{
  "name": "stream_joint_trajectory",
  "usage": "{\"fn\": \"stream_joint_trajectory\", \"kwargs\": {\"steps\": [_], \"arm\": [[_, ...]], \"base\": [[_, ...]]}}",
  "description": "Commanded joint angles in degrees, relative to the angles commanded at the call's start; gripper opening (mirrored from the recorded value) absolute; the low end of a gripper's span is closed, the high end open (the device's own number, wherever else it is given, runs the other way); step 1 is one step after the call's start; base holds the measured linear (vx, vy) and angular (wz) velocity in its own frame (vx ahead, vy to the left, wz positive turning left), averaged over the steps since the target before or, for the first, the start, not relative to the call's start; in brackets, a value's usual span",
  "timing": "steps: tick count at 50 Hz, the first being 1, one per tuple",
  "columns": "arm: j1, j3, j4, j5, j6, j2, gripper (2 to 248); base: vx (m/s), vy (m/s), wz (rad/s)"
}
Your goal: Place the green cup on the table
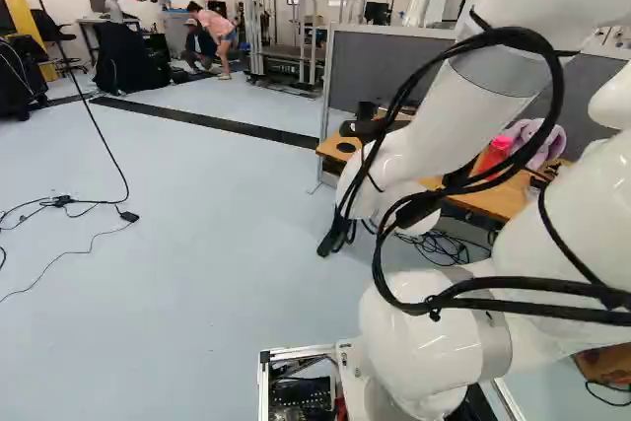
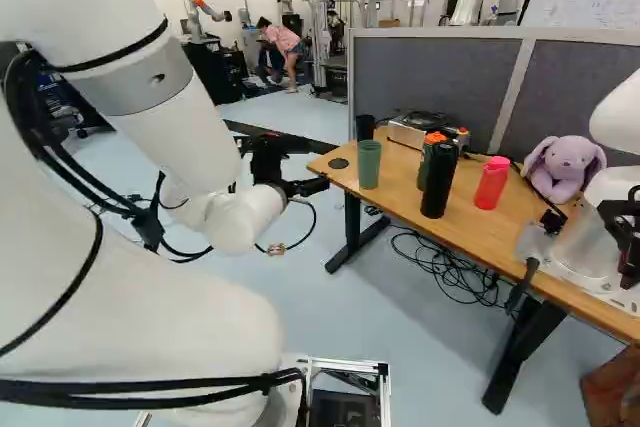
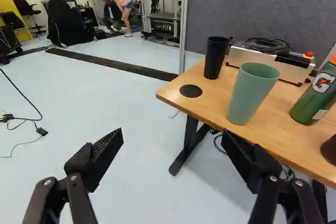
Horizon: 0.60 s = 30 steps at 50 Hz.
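In the right base view, the tapered green plastic-looking cup (image 2: 368, 165) is seen upright on the brown wooden table (image 2: 401, 190). In the wrist view, one o'clock ahead of the spread, empty black gripper (image 3: 171, 135), it should be gripped gently mid-wall, being probably light and slightly flexible.

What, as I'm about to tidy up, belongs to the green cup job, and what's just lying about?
Belongs to the job:
- green cup, standing on the table
- claw, open

Just lying about:
- black cup
- green bottle
- black bottle
- pink bottle
- purple stuffed rabbit
- metal box
- floor cables
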Motion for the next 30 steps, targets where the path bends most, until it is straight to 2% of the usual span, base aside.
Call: {"fn": "stream_joint_trajectory", "kwargs": {"steps": [30], "arm": [[0.1, 0.6, -1.1, -0.6, 0.3, 0.9, 247]], "base": [[0.000, 0.000, 0.000]]}}
